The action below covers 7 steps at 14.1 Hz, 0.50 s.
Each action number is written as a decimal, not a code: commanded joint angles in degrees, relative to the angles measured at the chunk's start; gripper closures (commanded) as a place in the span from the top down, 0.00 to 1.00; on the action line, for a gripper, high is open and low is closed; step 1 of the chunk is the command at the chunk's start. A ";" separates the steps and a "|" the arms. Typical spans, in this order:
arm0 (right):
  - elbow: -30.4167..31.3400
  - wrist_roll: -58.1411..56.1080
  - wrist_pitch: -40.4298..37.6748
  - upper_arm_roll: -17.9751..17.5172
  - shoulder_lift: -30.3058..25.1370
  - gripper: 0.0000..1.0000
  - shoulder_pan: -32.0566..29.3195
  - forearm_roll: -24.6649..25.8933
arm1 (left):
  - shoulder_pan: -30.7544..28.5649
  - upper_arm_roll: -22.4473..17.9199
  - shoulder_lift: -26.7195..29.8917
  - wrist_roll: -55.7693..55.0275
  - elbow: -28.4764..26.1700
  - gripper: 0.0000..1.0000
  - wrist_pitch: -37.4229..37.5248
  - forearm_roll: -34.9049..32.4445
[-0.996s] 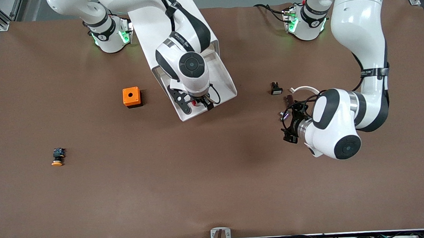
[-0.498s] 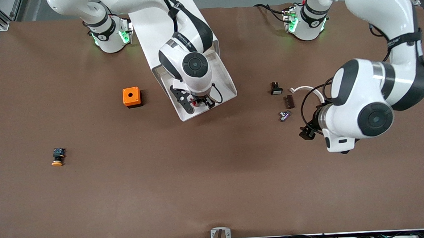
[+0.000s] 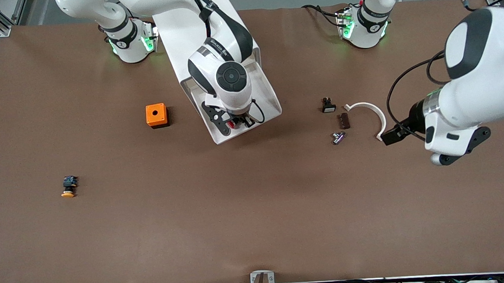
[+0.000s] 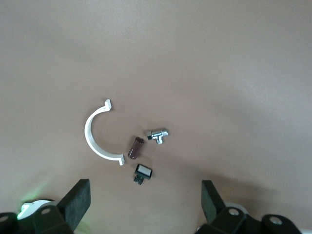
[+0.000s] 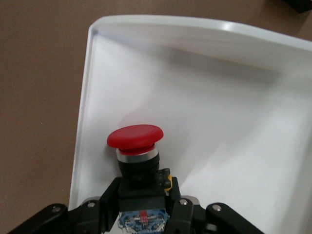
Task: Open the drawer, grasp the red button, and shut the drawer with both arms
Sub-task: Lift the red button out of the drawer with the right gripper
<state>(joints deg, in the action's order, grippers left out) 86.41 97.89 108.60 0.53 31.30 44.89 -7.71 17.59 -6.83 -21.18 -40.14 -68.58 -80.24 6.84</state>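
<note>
Right hand (image 3: 235, 124) pinched the button (image 5: 135, 146) over the open drawer (image 3: 271, 98) mid-desk by the robots' edge; lift straight up, clearing its rim; left hand (image 4: 146, 204) rose agape.

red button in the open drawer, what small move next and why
Probably lift straight up: the right tool is shut on the red button, which is low inside the drawer. The left tool hangs open over the small parts.
</note>
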 commanded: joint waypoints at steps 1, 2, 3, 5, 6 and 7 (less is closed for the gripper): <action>-5.52 -0.85 -8.72 -0.09 -0.80 0.12 -3.30 -0.99 | 0.78 0.07 5.45 1.64 -2.61 1.00 1.57 -1.74; -8.07 -1.55 -12.24 -0.26 -0.80 0.12 -4.97 -1.07 | 1.48 0.41 5.10 1.73 -2.61 1.00 1.58 -4.44; -10.10 -3.56 -15.67 -0.35 -0.98 0.12 -6.90 -1.34 | 1.74 1.11 5.10 1.82 -2.52 1.00 1.58 -6.03; -13.62 -9.87 -22.52 -0.35 -1.07 0.12 -11.21 -3.26 | 1.05 1.91 5.27 2.52 -2.44 1.00 1.49 -5.53; -14.50 -14.00 -25.08 -0.44 -1.42 0.12 -13.40 -3.36 | 0.96 2.00 5.36 3.30 -2.44 1.00 1.49 -5.44; -14.51 -20.04 -27.28 -0.26 -2.99 0.12 -15.69 -3.27 | 0.87 2.00 5.36 3.92 -2.44 1.00 1.49 -5.35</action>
<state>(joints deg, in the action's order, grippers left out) 73.38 85.94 85.47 1.05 29.76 33.58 -9.28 18.80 -5.12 -16.61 -38.40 -70.08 -78.48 2.52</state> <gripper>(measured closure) 0.577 0.000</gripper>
